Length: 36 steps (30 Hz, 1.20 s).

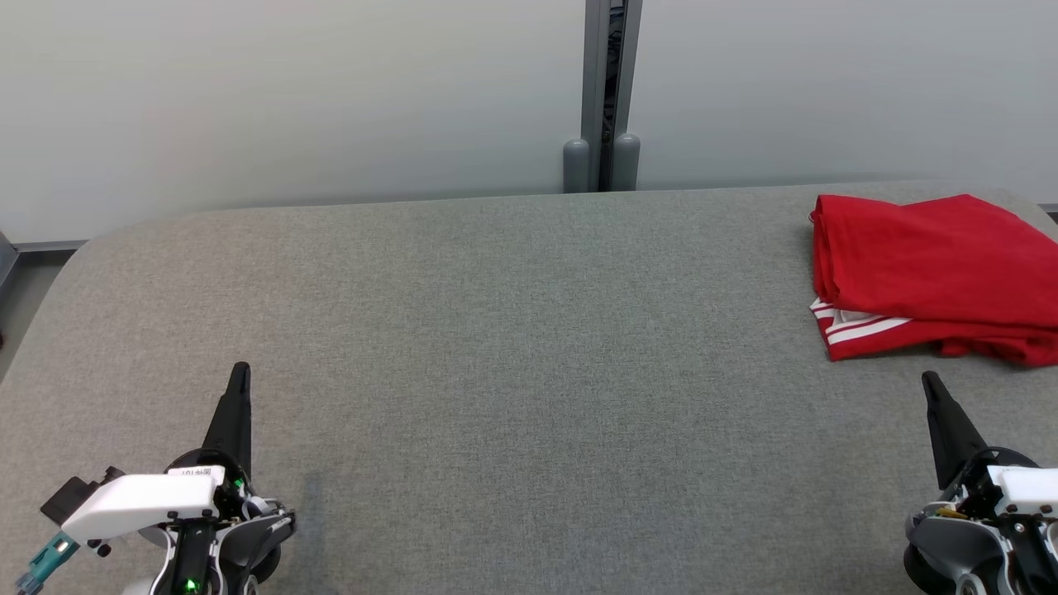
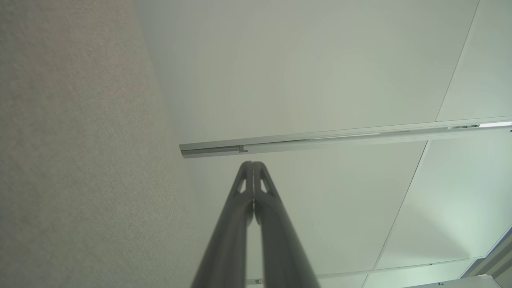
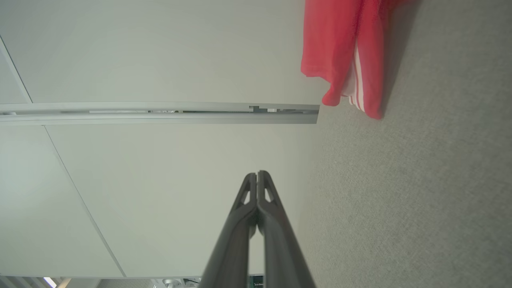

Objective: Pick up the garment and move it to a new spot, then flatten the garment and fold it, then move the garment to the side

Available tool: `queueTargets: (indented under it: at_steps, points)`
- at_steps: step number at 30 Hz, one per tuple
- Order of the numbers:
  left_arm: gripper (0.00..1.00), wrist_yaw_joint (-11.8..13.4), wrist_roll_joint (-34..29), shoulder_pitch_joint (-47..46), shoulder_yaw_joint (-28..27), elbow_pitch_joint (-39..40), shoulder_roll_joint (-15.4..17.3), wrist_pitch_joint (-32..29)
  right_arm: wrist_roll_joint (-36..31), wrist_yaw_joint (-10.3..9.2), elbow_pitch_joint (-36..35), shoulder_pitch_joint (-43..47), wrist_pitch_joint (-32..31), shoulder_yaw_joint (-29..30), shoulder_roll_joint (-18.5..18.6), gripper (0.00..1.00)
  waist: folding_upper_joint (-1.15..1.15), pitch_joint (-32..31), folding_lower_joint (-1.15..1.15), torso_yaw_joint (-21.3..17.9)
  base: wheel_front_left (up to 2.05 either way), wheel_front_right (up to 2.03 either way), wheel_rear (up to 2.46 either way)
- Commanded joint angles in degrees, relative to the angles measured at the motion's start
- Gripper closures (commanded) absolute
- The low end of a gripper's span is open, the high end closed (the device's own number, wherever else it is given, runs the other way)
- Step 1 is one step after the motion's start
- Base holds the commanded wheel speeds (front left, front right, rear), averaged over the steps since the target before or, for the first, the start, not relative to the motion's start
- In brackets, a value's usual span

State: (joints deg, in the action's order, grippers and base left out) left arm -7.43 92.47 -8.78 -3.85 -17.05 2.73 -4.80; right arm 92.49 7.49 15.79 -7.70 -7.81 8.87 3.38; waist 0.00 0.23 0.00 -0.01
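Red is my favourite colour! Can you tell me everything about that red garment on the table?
The garment is red, soft-looking cloth, with white stripes on a piece peeking out underneath. It is folded into a rumpled bundle, lying flat at the far right of the grey table, partly cut off by the picture's edge. In view, only the table touches it.

Head cam: high, facing forward and down across the grey worktop to the wall post. Wrist cams: low over worktop, rolled sideways, sighting along left claw and right claw at the same post. Right wrist and head share the red garment.
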Motion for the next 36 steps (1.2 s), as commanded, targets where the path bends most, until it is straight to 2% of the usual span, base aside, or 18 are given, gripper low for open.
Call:
queueTargets:
  at_steps: [1,36]
  points:
    - [1.00,-0.2,0.1,-1.0,-0.2,0.1,0.3,-0.1,-0.3,0.00,0.2,-0.5,-0.3,0.3,0.0,1.00,0.00,0.0,0.00,0.0,0.00,0.00,0.00]
    - [1.00,-0.2,0.1,-1.0,-0.2,0.1,0.3,-0.1,-0.5,0.00,0.2,-0.6,-0.5,0.6,-0.2,1.00,0.00,0.0,0.00,0.0,0.00,0.00,0.00]
